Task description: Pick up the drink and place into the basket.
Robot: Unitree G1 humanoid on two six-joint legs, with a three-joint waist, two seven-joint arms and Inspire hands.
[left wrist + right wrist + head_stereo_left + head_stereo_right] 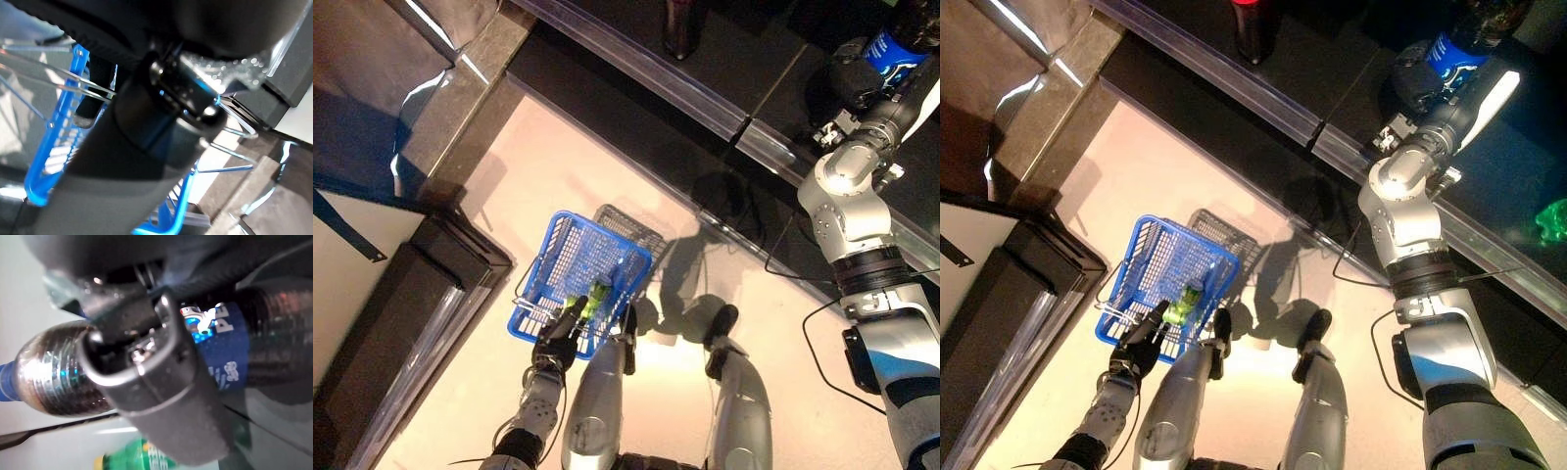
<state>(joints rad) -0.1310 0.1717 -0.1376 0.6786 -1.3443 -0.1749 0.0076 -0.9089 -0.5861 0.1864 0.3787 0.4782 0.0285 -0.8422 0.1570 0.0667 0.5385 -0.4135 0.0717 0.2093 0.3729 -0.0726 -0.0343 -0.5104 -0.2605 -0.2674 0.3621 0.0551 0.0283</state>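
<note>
My left hand (pixel 558 343) hangs low at the left and is shut on the thin wire handles (pixel 58 73) of the blue basket (pixel 548 245), held off the pale floor. A green drink bottle (pixel 597 294) lies inside the basket. My right hand (pixel 852 73) is raised to the dark shelf at the upper right. It is curled round a dark drink bottle with a blue label (pixel 901 44). In the right wrist view the thumb (pixel 161 382) lies across this bottle (pixel 54 367).
The dark shelf has a clear front rail (pixel 636 59) running across the top of the view. Another dark bottle (pixel 1252 29) stands on it further left. A green bottle (pixel 142 458) and a green item (pixel 1552 220) are near the right hand. A dark cabinet (pixel 391 323) stands at the left.
</note>
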